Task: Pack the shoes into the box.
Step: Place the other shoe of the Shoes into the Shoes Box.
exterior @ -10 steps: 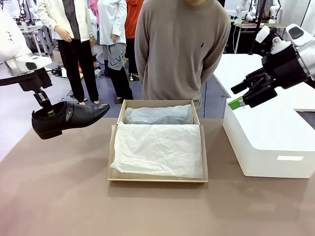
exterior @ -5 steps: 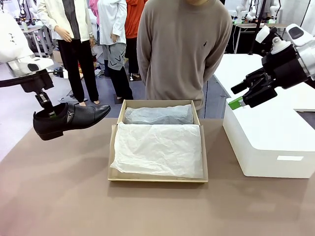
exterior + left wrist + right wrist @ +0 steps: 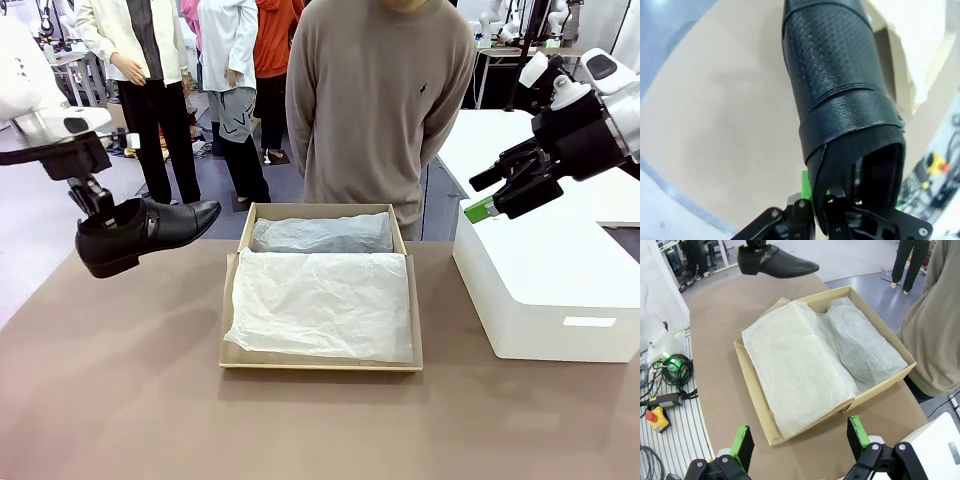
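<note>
One glossy black leather dress shoe [image 3: 148,230] with a pointed toe hangs in the air at the left of the front view. It's clear of the brown table [image 3: 120,400], with the toe pointing right toward the shallow brown cardboard box [image 3: 320,365] at centre frame. The left gripper [image 3: 105,212] has it: jaws pinched nearly together on the far side collar, ahead of the heel, one finger inside the opening and one outside, as the left wrist view shows.

That looks like a fair hold. The collar should give the jaws an edge to pinch, while the polished leather elsewhere would likely slip. Held that far back, the shoe is probably toe-heavy and may droop or swing. The sole looks rigid and the whole thing not heavy.

In the box, crumpled white tissue paper [image 3: 320,305] covers the near section. A grey-white wrapped bundle [image 3: 320,233] lies in the far section; what's inside I can't tell.

At the right, the right gripper [image 3: 482,195] hovers above the large white rectangular block [image 3: 540,290], green pads spread wide and holding nothing. Behind the box stands a person [image 3: 380,100] in a grey-brown sweater, hands out of sight.
</note>
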